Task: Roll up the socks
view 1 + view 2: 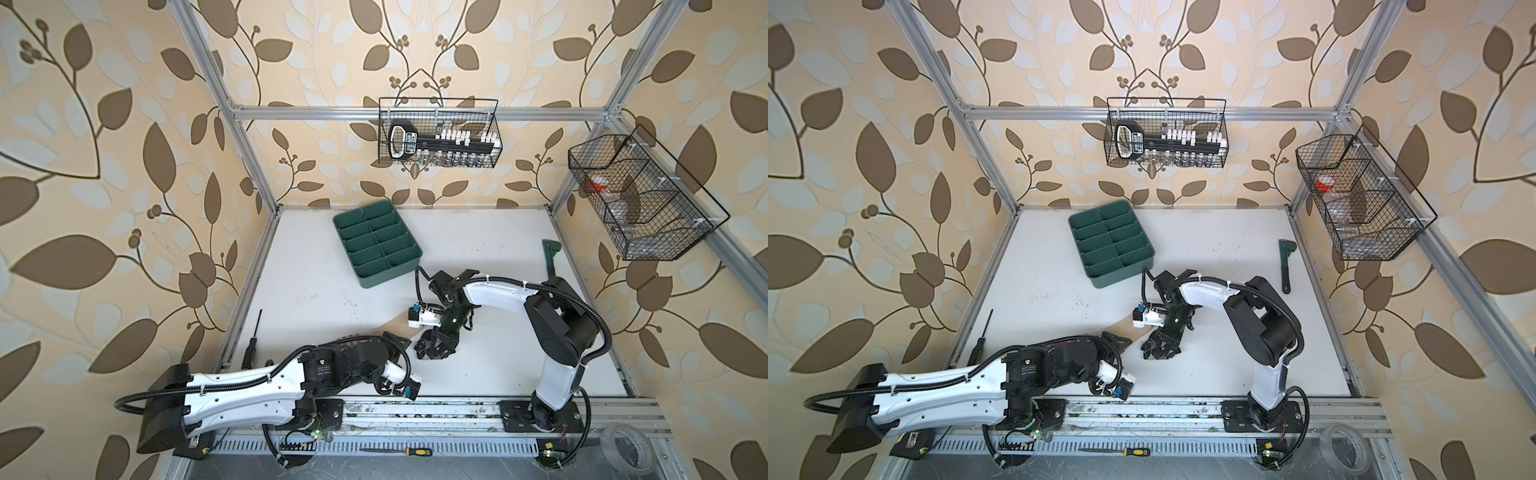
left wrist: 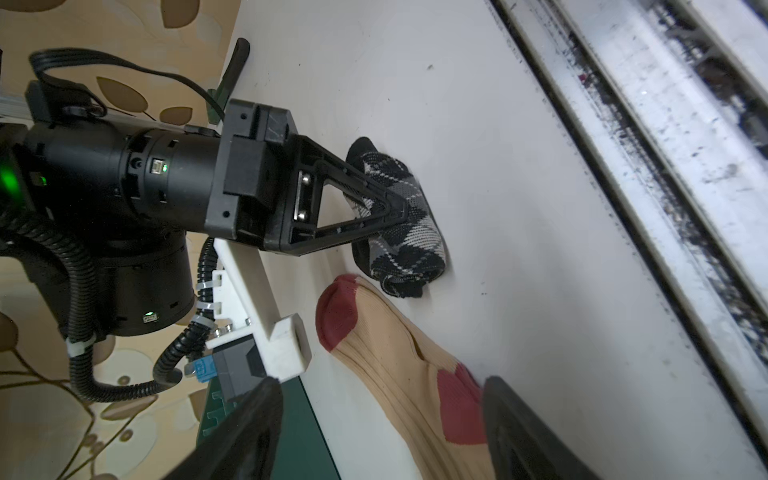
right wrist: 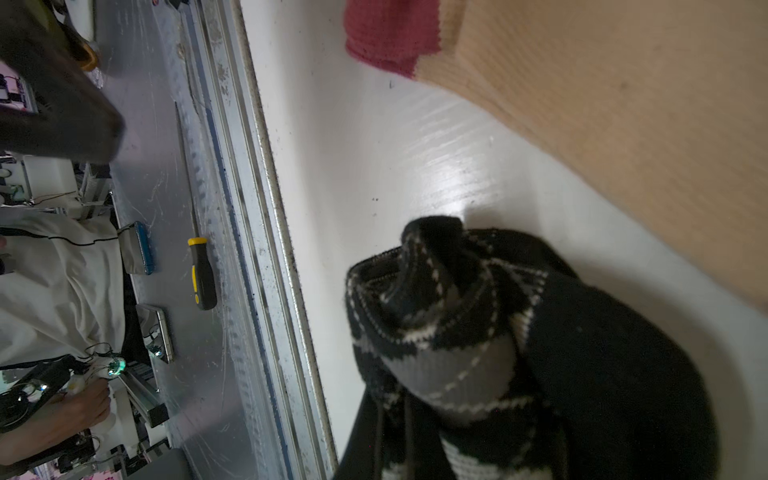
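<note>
My right gripper (image 2: 395, 212) pinches the rolled black sock (image 2: 399, 245) — my left gripper (image 2: 382, 386) gapes above the beige sock (image 2: 386, 345). The wire basket (image 1: 494, 137) on the back wall holds a socket rack (image 1: 449, 143); the green tray (image 1: 409, 266) stands beyond.

The left arm (image 1: 249, 386) lies low and nearly level, folded back on itself at the elbow. The left gripper (image 2: 382, 388) at its end has its jaws wide apart, and both fingers (image 2: 257, 424) are dark and blurred in the wrist view. The right arm (image 1: 548, 328) rises from its base, folds at the elbow and bends down at the wrist (image 1: 451, 321), so the right gripper (image 2: 401, 214) points downward ahead of the left jaws' tips. Its own jaws are pressed together on the black sock (image 2: 409, 245), which bulges out on both sides of them.
</note>
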Tool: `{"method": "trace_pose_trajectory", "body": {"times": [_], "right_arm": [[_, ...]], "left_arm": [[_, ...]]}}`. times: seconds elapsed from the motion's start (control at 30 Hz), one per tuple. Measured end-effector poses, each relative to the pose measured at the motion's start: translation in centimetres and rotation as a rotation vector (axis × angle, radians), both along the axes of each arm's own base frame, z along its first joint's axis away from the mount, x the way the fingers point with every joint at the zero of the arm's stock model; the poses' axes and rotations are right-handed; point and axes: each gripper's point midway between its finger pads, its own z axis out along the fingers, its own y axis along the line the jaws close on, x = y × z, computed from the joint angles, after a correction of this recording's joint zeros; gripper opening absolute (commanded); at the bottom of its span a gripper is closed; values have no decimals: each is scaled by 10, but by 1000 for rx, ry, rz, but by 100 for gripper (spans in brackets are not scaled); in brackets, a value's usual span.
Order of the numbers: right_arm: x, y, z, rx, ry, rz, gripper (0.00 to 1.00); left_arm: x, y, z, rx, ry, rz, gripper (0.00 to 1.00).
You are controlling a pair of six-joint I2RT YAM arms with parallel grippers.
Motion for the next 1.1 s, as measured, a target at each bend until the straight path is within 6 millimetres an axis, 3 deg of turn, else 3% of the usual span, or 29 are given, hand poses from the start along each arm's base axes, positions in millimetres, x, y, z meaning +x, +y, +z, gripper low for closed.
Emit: {"method": "trace_pose_trajectory", "body": {"times": [0.33, 0.6, 0.77, 0.97, 1.1], "right_arm": [[10, -3, 1, 26, 99, -70, 2], [14, -4, 0, 44, 144, -92, 2], [14, -4, 1, 50, 150, -96, 2], [14, -3, 1, 54, 154, -100, 2], [16, -3, 2, 59, 154, -106, 1]], "left_arm": [[8, -26, -46, 34, 87, 85, 72], [29, -35, -76, 33, 84, 218, 70], [47, -52, -75, -45, 44, 293, 68], [56, -60, -76, -98, 29, 334, 60], [55, -62, -79, -110, 33, 342, 47]]}}
